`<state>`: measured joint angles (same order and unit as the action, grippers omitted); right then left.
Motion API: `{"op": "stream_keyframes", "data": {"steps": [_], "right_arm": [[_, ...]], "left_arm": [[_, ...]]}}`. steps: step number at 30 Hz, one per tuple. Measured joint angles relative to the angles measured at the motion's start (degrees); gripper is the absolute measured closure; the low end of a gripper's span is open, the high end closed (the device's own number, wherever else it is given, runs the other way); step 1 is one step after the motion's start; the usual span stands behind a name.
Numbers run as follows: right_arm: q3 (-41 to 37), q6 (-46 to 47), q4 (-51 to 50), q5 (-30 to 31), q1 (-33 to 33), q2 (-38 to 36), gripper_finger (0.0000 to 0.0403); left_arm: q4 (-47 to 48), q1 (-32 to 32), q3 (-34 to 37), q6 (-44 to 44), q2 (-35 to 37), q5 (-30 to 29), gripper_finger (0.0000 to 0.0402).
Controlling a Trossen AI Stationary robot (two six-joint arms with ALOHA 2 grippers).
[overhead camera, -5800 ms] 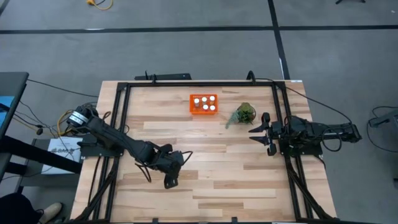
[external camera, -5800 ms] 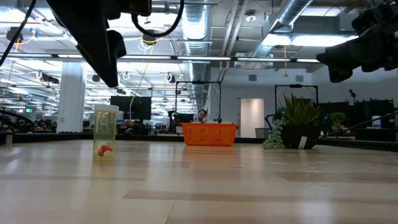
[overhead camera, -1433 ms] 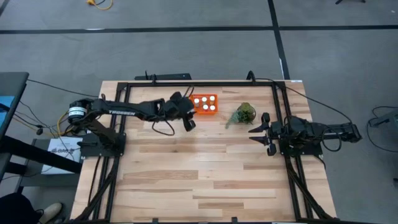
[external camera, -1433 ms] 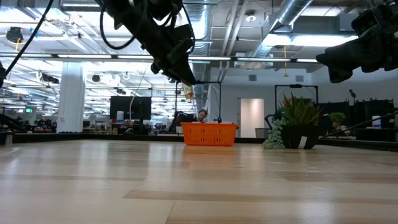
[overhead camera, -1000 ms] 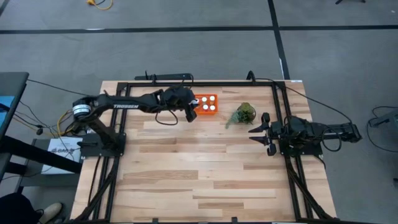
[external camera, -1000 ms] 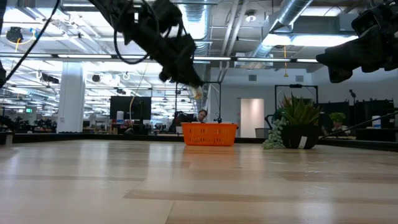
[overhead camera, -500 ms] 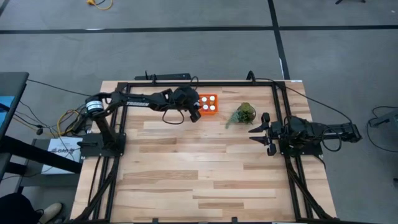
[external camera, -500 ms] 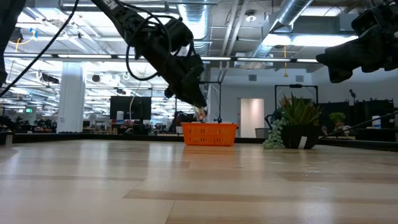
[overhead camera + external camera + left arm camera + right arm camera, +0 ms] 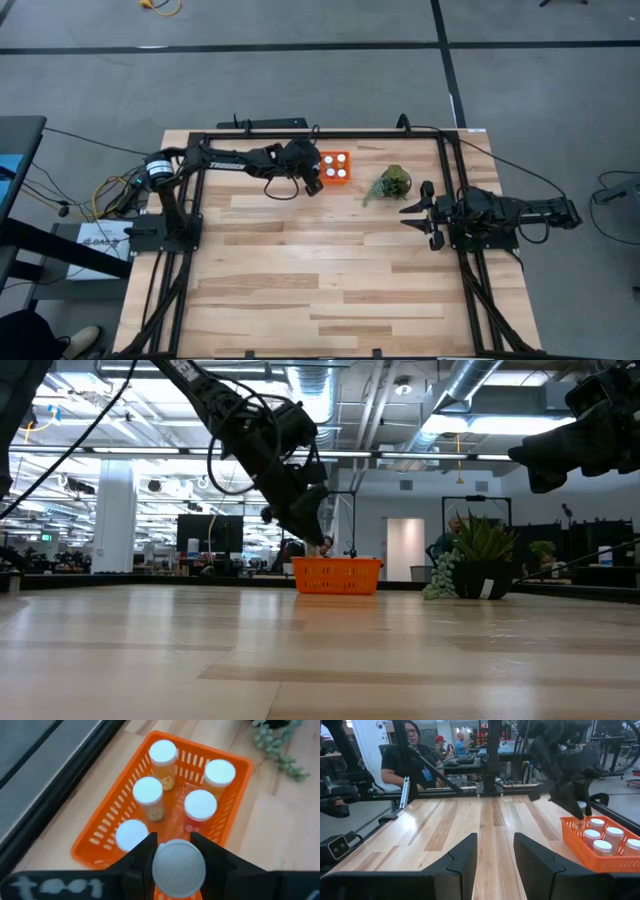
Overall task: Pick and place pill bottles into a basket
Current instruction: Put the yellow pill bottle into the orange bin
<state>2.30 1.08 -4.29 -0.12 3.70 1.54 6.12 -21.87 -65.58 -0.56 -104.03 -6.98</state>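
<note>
Reaching across the upper middle of the high view, the left gripper hung over the left end of the basket, its fingers pinching a bottle by the sides. In the left wrist view that bottle's white cap filled the lower centre, directly above the basket's near corner. Five more bottles stood upright inside the basket, their caps clustered across the middle of that view, leaving one corner slot free beneath the held one.

Just right of the basket in the high view sat a green plant, close beside it but not touching; its trailing leaves showed at the upper right of the left wrist view. Black frame rails ran along the table edges, one passing just behind the basket.

At the right of the high view the right gripper rested over the table's edge, fingers spread apart, well clear of the basket. In the right wrist view a person sat beyond the table at the upper left
</note>
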Motion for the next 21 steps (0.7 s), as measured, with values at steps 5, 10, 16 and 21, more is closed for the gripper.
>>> {"op": "stream_keyframes", "data": {"steps": [5,10,16,21], "right_arm": [[-0.02,0.00,0.04,-0.03,0.02,-0.01,0.0282],[-0.02,0.00,0.00,-0.10,0.02,-0.04,0.0282],[-0.02,0.00,0.00,-0.04,0.02,-0.04,0.0282],[-0.02,0.00,0.00,-0.04,0.02,-0.04,0.0282]], "left_arm": [[-0.71,0.00,-0.69,-0.04,-3.23,0.30,0.0309],[-0.33,0.00,-2.30,0.07,-5.37,0.24,0.0309],[0.43,0.00,-3.59,1.00,-5.32,0.94,0.0309],[1.09,0.00,-3.74,2.36,-5.33,2.07,0.0309]]}}
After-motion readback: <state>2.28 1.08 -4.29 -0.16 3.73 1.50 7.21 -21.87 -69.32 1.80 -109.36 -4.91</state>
